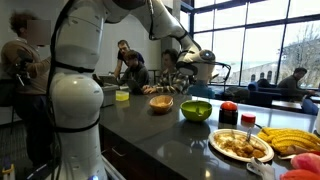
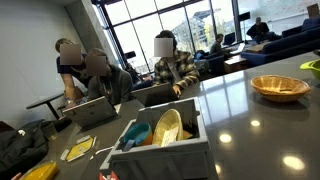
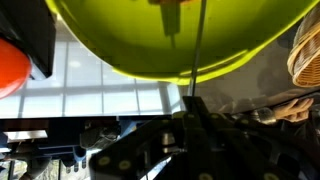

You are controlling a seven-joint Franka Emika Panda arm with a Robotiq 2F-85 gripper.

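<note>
My gripper (image 1: 197, 66) hangs over the far part of the dark glossy counter (image 1: 165, 130), above and just behind a lime-green bowl (image 1: 196, 110). In the wrist view the green bowl (image 3: 170, 35) fills the top, and my dark fingers (image 3: 192, 108) meet in a point just below it, nearly shut on a thin handle. A woven wicker bowl (image 1: 161, 103) stands beside the green bowl; it also shows in the wrist view (image 3: 305, 55) and in an exterior view (image 2: 279, 87). The gripper is out of that exterior view, where only the green bowl's edge (image 2: 312, 67) shows.
A plate of food (image 1: 240, 145), bananas (image 1: 290, 140) and a red-capped jar (image 1: 228, 113) stand near the counter's front. An orange thing (image 3: 10, 65) lies at the wrist view's left. A gray crate with yellow dishes (image 2: 160, 135) stands on the counter. People sit at tables behind (image 1: 130, 70).
</note>
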